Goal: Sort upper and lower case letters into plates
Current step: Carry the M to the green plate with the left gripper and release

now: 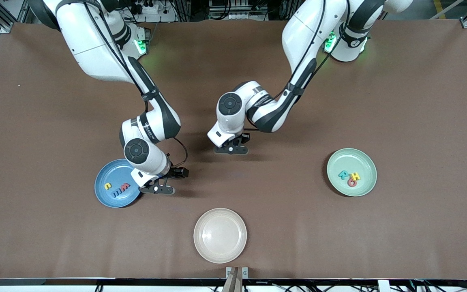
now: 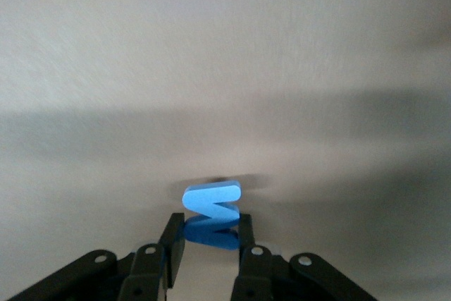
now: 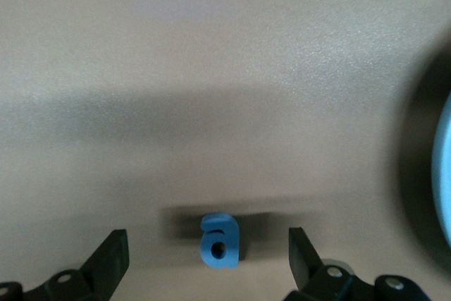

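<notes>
My left gripper [image 1: 230,151] [image 2: 209,229] is down at the table's middle, shut on a blue zigzag letter [image 2: 211,202] that stands on edge between its fingers. Beside the blue plate [image 1: 114,172], my right gripper [image 1: 161,190] [image 3: 206,244] hangs low and open, with a blue lowercase "a" [image 3: 219,241] flat on the table between its fingers. The blue plate holds a yellow letter [image 1: 107,186], a blue one [image 1: 116,192] and a red one [image 1: 124,187]. In the pale green plate [image 1: 353,160] lie a teal letter [image 1: 343,174], a yellow one [image 1: 355,176] and a red one [image 1: 352,183]. The front view hides both blue letters under the grippers.
A cream-beige plate [image 1: 220,235] with nothing in it sits near the table's front edge, nearer the front camera than both grippers. The blue plate's rim [image 3: 445,174] shows at the edge of the right wrist view. A brown mat [image 1: 420,121] covers the table.
</notes>
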Available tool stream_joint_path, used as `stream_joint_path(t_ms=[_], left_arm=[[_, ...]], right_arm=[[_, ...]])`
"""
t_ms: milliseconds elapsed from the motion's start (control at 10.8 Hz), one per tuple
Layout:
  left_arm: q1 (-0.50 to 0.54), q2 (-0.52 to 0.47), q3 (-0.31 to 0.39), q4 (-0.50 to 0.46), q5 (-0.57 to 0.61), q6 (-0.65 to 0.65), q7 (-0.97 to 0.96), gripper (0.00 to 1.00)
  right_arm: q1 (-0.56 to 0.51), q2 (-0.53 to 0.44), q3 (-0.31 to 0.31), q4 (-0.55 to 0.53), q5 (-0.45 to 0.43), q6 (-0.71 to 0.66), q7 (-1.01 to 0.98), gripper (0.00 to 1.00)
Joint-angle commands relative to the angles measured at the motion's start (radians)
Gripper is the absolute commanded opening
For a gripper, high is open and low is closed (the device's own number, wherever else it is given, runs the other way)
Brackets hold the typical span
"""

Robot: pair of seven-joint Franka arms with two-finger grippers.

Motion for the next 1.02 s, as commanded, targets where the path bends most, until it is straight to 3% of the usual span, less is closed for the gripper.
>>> stream_joint_path(t_ms=[0, 185, 649, 927], left_arm=[[0.059, -0.089, -0.003, -0.02, 0.012, -0.035, -0.016, 0.0], [0.156, -0.14, -0.005, -0.02, 0.012, -0.085, 0.042, 0.0], [0.459, -0.202, -0.011, -0.025, 0.012, -0.268, 0.494, 0.0], [0.567, -0.191, -0.009, -0.069, 0.02, -0.276, 0.556, 0.0]], right_arm=[[0.021, -0.039, -0.011, -0.054, 0.002, 0.02, 0.029, 1.0], [0.021, -0.039, -0.012, -0.061, 0.002, 0.028, 0.029, 1.0], [0.1, -0.031, -0.089, -0.09, -0.006, 0.092, 0.095, 1.0], [0.1, -0.028, -0.089, -0.097, -0.007, 0.092, 0.095, 1.0]])
